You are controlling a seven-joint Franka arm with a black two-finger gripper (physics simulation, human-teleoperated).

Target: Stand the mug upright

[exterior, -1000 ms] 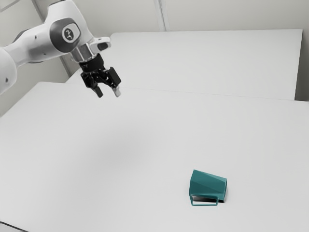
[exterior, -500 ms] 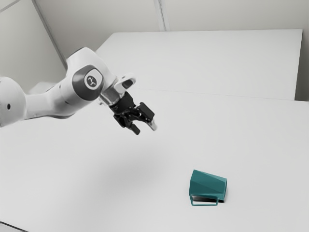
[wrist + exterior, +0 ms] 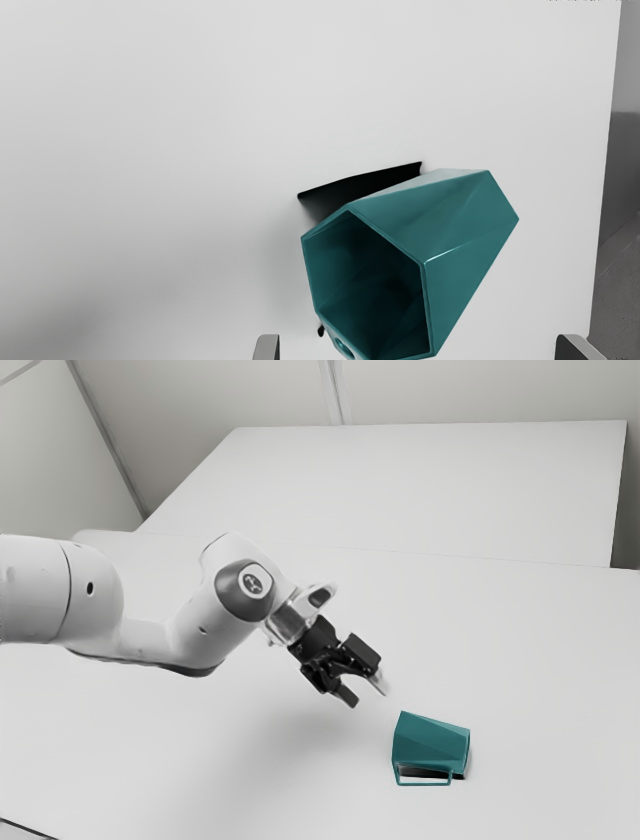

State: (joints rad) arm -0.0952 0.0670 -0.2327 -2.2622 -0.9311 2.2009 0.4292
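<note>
Black two-finger jaws [image 3: 368, 697] stand wide open above the smooth white table [image 3: 560, 690]. Near them, toward four o'clock in the exterior view, a teal faceted mug [image 3: 430, 743] lies on its side, mouth toward nine o'clock, handle [image 3: 425, 784] at six.

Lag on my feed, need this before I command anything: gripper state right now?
Black two-finger gripper: open, holding nothing; the teal faceted mug lies on its side, ungripped.
</note>
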